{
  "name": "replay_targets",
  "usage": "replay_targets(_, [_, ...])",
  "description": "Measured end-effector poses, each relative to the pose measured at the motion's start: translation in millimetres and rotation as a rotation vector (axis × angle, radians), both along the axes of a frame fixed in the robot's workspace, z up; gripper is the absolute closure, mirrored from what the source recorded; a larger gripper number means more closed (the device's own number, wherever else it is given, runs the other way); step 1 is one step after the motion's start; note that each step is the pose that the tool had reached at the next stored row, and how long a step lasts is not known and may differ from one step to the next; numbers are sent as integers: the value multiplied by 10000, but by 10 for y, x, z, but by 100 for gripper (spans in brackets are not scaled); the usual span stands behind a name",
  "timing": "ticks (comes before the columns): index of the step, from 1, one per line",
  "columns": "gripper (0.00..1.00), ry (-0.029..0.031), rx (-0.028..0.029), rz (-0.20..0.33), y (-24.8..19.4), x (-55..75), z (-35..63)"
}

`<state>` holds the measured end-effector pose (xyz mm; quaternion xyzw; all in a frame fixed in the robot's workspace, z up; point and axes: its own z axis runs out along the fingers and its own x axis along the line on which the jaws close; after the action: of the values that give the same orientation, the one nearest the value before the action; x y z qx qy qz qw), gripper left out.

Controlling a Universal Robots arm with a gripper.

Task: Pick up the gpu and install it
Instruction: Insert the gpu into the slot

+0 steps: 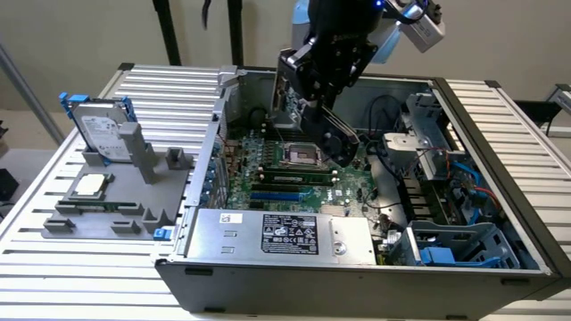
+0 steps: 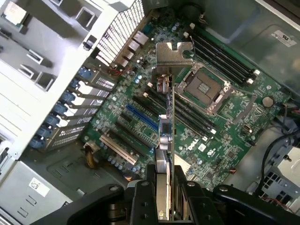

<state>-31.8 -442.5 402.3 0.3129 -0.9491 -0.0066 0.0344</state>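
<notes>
Overhead, the jaws pinch the gpu (image 1: 335,142) edge-on above the motherboard (image 1: 277,194) inside the open computer case (image 1: 357,287), centre frame in the exterior view. At that view's left, a grey rack (image 1: 63,227) on the desk (image 1: 160,87) holds a hard drive (image 1: 100,130) and a processor (image 1: 92,187).

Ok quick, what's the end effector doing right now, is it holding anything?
End effector: closed on the gpu, held edge-on above the motherboard.
</notes>
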Motion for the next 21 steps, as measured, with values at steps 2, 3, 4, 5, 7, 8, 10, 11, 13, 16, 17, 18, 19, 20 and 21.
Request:
replay_targets(2, [73,0,0,366,0,0,-4])
replay_targets(3, [73,0,0,545,0,0,-6])
replay_targets(4, [73,0,1,735,0,0,-10])
replay_targets(5, [73,-1,3,916,0,0,-14])
replay_targets(7, [73,-3,17,1276,1,0,-22])
replay_targets(8, [73,-5,34,1455,0,0,-28])
replay_targets(10, [73,-13,93,1792,0,0,-38])
replay_targets(11, [73,-18,134,1966,0,-1,-44])
replay_targets(13, [73,-33,220,2281,0,0,-56])
replay_targets(16, [73,-49,339,2764,0,0,-72])
replay_targets(17, [73,-51,359,2939,0,0,-79])
replay_targets(18, [73,-52,373,3126,0,0,-88])
replay_targets(19, [73,-51,381,3305,0,0,-99])
replay_targets(20, [73,-50,384,3487,0,0,-109])
replay_targets(21, [73,-52,387,3667,0,1,-122])
